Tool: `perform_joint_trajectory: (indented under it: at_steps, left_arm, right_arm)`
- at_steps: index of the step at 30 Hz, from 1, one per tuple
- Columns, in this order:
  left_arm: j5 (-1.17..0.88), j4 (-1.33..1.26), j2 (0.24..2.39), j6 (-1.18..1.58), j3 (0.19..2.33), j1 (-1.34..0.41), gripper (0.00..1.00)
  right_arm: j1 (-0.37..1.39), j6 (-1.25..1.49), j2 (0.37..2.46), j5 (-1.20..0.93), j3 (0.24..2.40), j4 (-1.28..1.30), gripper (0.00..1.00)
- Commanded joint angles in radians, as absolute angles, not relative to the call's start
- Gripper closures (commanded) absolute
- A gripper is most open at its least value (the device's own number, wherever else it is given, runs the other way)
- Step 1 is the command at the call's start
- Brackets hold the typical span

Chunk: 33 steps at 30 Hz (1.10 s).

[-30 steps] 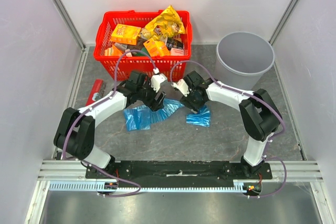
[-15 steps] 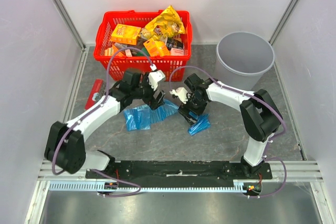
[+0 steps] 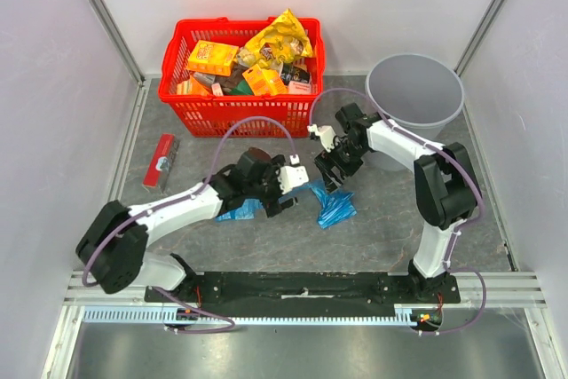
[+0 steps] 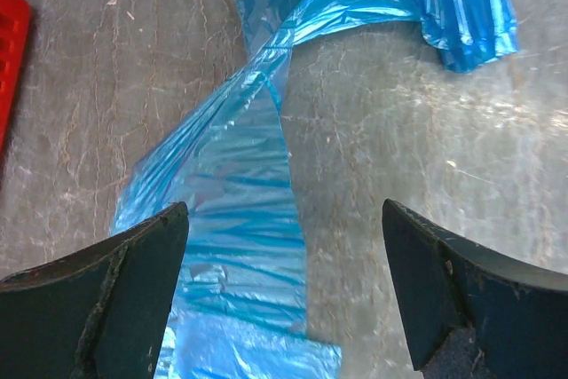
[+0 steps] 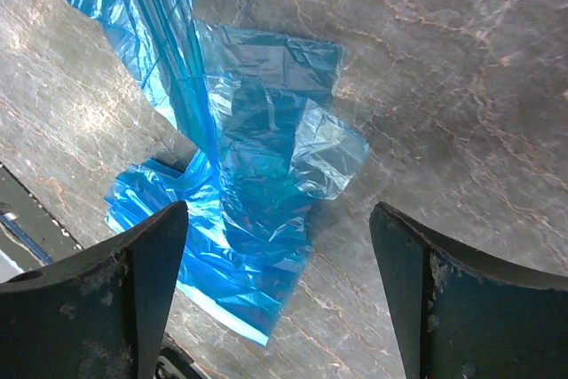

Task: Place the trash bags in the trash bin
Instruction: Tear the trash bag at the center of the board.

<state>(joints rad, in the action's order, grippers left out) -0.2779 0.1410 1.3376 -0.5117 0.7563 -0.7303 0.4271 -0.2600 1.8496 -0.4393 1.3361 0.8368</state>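
Status of the trash bags (image 3: 335, 209): all of the blue film lies on the grey table (image 3: 382, 228), none in the trash bin (image 3: 417, 90), whose visible inside shows only grey. One crumpled bundle sits between the two arms; a flatter piece lies to its left, mostly hidden under the left arm. A narrow strip runs between them in the left wrist view; I cannot tell whether it is one bag or two. Compared with a second ago, the right-hand piece has gone from a flat patch to a bunched heap, shifted slightly toward the arm bases. Both grippers, already open then, have opened wider and moved. The left gripper (image 3: 286, 194) has swung rightward over the strip, fingers (image 4: 133, 281) spread wide above the film with nothing pinched. The right gripper (image 3: 330, 175) has moved only slightly, fingers (image 5: 124, 281) also spread wide, the bundle loose on the table beneath them. Reading: the task is without progress so far. A fresh grasp is needed, and the bunched heap probably offers better purchase than flat film.
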Motion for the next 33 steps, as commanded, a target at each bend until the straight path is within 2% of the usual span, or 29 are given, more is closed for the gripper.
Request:
perform_joint_trajectory:
  at_steps: [1, 7, 10, 16, 17, 18, 19, 26, 33]
  left_arm:
    - [-0.120, -0.060, 1.452, -0.626, 0.764, -0.798, 0.05]
    - [0.049, -0.262, 1.618, -0.710, 0.750, -0.856, 0.05]
    - [0.109, -0.346, 1.672, -0.745, 0.738, -0.862, 0.13]
    - [0.141, -0.428, 1.693, -0.761, 0.706, -0.862, 0.61]
    - [0.141, -0.428, 1.692, -0.762, 0.706, -0.862, 0.73]
    - [0.144, -0.426, 1.690, -0.762, 0.706, -0.864, 0.96]
    - [0.146, -0.428, 1.689, -0.762, 0.704, -0.864, 0.98]
    - [0.091, -0.374, 1.609, -0.743, 0.692, -0.862, 0.98]
    - [-0.024, -0.283, 1.422, -0.723, 0.695, -0.861, 0.98]
  right_arm:
    - [0.423, -0.268, 1.890, -0.495, 1.345, 0.885, 0.09]
    - [0.410, -0.270, 1.905, -0.499, 1.344, 0.880, 0.09]
    - [0.402, -0.270, 1.911, -0.503, 1.345, 0.880, 0.09]
    - [0.399, -0.258, 1.942, -0.517, 1.342, 0.873, 0.09]
    - [0.400, -0.253, 1.944, -0.517, 1.341, 0.862, 0.09]
    - [0.399, -0.249, 1.948, -0.515, 1.342, 0.855, 0.09]
    - [0.399, -0.245, 1.951, -0.515, 1.344, 0.853, 0.09]
    - [0.397, -0.247, 1.950, -0.540, 1.374, 0.827, 0.09]
    - [0.399, -0.322, 1.986, -0.647, 1.462, 0.867, 0.07]
